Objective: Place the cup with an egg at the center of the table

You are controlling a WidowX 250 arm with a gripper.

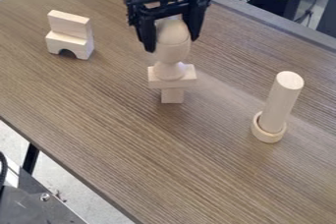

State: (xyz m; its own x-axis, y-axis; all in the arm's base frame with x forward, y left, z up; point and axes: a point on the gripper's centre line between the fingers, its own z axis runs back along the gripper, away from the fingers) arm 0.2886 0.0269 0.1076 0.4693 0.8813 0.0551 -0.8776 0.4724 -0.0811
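Item, one cup [172, 52]: wooden, upright, on a flat block [172, 76] atop a smaller block [173, 96], near the middle of the worktop [197, 154] as seen from where I stand. Item, one egg [173, 31]: seated in the cup. Item, one black pincer [172, 44]: around egg and cup; whether clenched on them or released, I cannot tell. Step in hand, by my judgement: pick-up or set-down at the stack. Next move: if lifting, a firm, level hold; if placing is finished, a clean release and straight rise, egg undisturbed
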